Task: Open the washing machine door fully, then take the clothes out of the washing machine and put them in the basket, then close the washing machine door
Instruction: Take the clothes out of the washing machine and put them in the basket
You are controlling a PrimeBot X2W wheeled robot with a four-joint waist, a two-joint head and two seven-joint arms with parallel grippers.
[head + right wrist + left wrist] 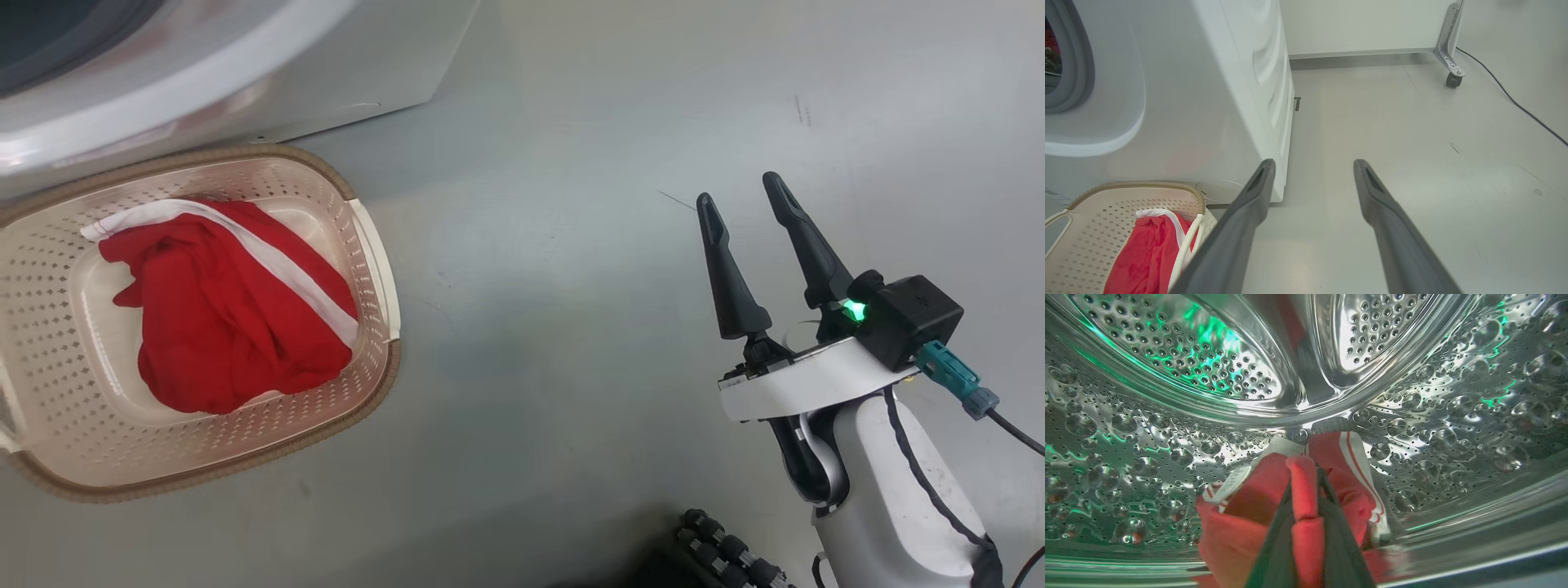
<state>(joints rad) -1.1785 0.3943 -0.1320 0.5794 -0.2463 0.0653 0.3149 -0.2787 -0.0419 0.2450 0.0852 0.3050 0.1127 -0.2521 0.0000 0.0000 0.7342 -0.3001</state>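
Looks like a test lab: a washer (1167, 102) on a bare grey floor (1412, 143), a wheeled partition (1363, 24), a loose cable (1515, 103).

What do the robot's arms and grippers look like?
The right gripper has two long, tapering black fingers with a slot near each tip, on a white wrist plate. Beside it sit a black box, a green light and a teal plug with black cable. The forearm is white with a dark seam. The left gripper is dark.

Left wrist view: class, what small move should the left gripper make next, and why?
Probably draw the left gripper back out of the drum: it is shut on a fold of the red garment, and the basket waits on the floor outside.
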